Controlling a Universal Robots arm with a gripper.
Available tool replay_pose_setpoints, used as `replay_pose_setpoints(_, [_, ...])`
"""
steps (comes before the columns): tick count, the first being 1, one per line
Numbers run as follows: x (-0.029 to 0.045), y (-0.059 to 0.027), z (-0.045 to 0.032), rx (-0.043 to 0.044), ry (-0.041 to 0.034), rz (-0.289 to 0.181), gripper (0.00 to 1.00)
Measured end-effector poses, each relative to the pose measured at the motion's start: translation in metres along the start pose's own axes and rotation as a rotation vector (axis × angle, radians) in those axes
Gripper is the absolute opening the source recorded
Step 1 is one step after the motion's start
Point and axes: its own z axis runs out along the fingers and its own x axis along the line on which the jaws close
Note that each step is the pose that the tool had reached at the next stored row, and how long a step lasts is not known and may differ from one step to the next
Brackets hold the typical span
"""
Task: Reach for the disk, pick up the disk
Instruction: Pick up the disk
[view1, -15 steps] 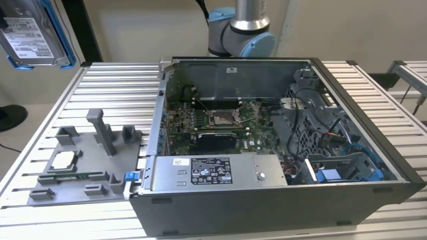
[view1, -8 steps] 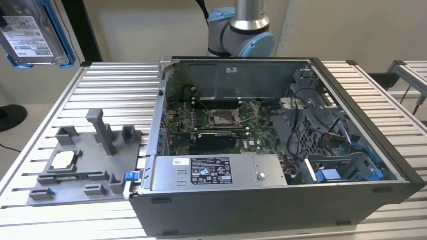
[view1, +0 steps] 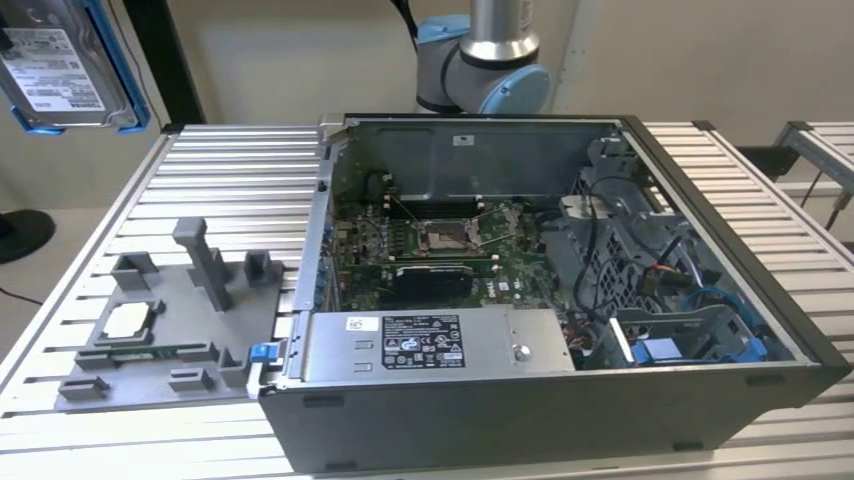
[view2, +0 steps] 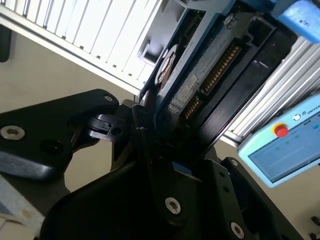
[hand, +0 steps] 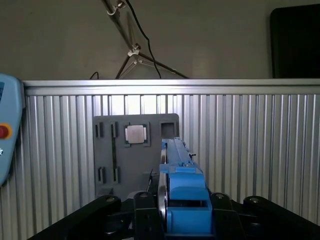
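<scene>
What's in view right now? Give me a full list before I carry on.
disk: one, silver-grey with a blue bracket, held above the table at the exterior view's upper left
computer case: one, grey, open, on the table
power supply box: one, grey with a sticker, inside the case
fixture plate: one, grey, on the table at the exterior view's left of the case
chip: one, silver, on the plate
table: one, ribbed silver
pendant: one, light blue, beside the table
arm: one, silver and blue, behind the case
fingers: two, black, shut on the disk
</scene>
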Motion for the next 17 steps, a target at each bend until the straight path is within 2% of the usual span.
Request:
replay_pose_setpoints(7, [-0.0001, -0.0043, -0.0001, 0.0, 0.0, 0.0, 0.0])
replay_pose_setpoints(17, [-0.0004, -0.0149, -0.0001, 0.0, 0.0, 0.0, 0.0])
